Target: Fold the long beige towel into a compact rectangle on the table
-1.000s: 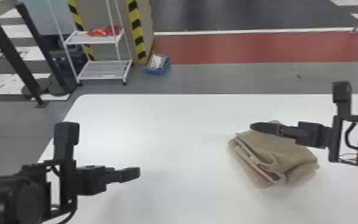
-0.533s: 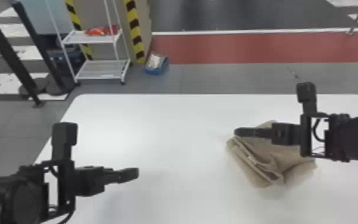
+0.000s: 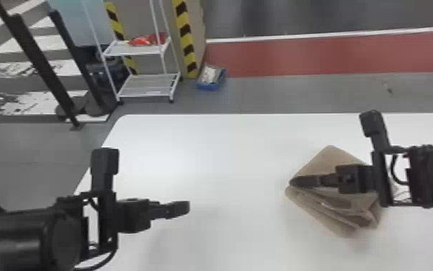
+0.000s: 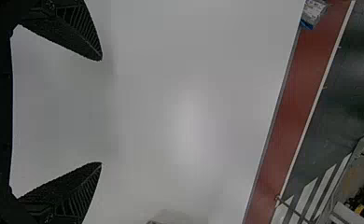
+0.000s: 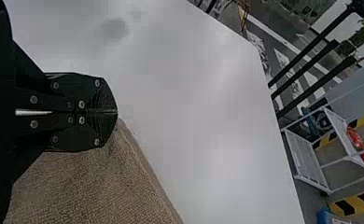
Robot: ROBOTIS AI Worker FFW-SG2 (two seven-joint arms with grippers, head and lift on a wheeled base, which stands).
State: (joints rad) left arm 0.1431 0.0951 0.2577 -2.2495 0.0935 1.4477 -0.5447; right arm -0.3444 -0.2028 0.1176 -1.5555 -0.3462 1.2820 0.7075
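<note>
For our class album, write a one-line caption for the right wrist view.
The right claw, its fingers closed together, at the edge of the beige towel on a white table.

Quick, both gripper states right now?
Left gripper: open, nothing between the fingers.
Right gripper: closed, tips at the edge of the towel; can't tell if cloth is pinched.

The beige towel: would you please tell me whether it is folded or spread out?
Folded, though not neatly: the beige towel lies in a stack with several layered edges showing on the table.
</note>
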